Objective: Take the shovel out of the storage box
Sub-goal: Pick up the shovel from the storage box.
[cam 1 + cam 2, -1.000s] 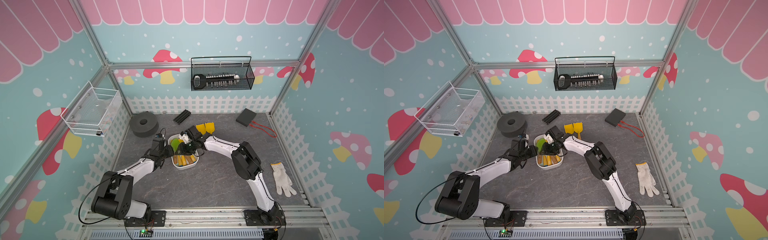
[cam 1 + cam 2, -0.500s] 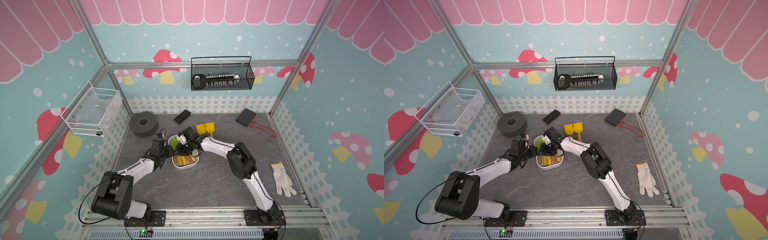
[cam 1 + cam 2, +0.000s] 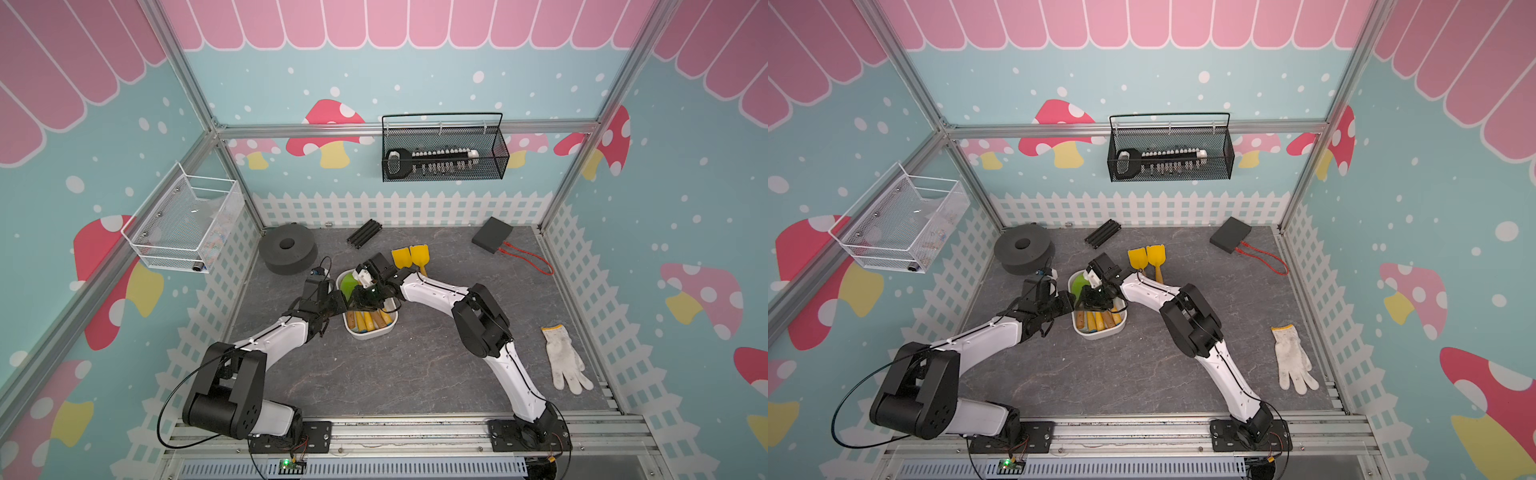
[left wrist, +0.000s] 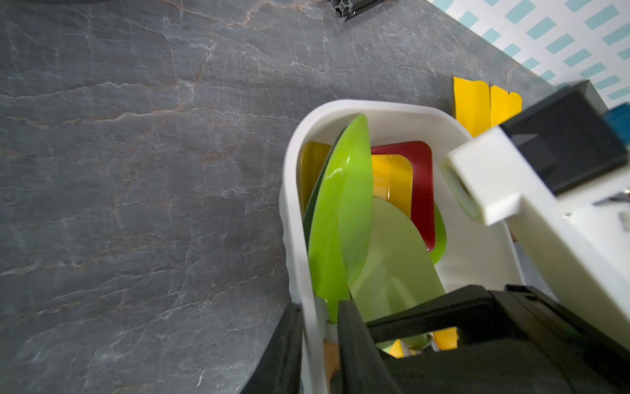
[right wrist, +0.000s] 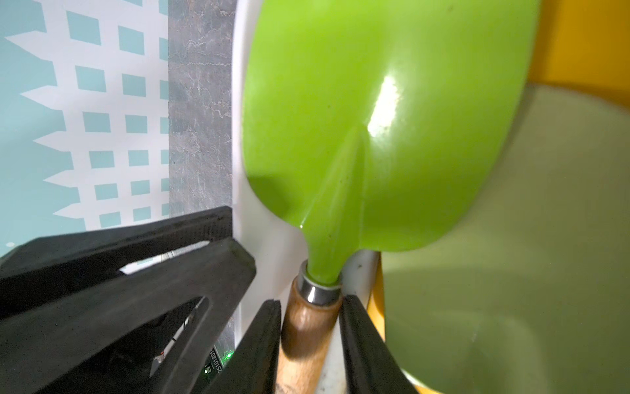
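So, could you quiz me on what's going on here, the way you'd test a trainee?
1. True or false: the right gripper is closed on the wooden handle of the green shovel.
2. What is the left gripper clamped on? A) the storage box wall B) the white glove C) the black wire basket
3. How many yellow shovels lie on the table outside the box?
Key: 1 true; 2 A; 3 two.
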Robot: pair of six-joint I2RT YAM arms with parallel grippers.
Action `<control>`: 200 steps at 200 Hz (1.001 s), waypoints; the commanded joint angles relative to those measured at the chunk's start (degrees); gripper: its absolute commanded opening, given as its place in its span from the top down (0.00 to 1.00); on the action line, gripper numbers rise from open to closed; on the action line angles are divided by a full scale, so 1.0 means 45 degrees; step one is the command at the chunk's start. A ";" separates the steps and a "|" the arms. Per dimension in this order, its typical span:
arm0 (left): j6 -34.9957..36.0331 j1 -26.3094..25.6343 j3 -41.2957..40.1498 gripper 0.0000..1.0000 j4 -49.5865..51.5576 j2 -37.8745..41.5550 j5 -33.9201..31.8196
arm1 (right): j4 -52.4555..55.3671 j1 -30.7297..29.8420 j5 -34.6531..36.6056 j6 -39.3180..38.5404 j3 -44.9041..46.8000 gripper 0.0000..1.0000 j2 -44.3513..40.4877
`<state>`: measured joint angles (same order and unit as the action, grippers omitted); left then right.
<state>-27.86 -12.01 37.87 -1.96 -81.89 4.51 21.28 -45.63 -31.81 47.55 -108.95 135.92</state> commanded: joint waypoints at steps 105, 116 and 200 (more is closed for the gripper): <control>0.0077 -0.0007 0.0026 0.76 -0.0088 0.0471 0.0002 | -0.1447 0.0031 -0.0235 0.0394 0.1150 0.79 -0.0338; 0.0076 -0.0007 -0.0015 0.76 -0.0091 0.0554 -0.0064 | -0.1457 0.0093 -0.0216 0.0348 0.1209 0.81 -0.0447; -0.0021 -0.0008 -0.0151 0.76 -0.0248 0.0592 -0.0228 | -0.1753 0.0607 -0.0004 0.0099 0.1690 0.84 -0.1406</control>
<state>-27.88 -12.03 37.85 -2.39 -79.85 4.08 13.69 -43.64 -33.19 49.65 -102.00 133.32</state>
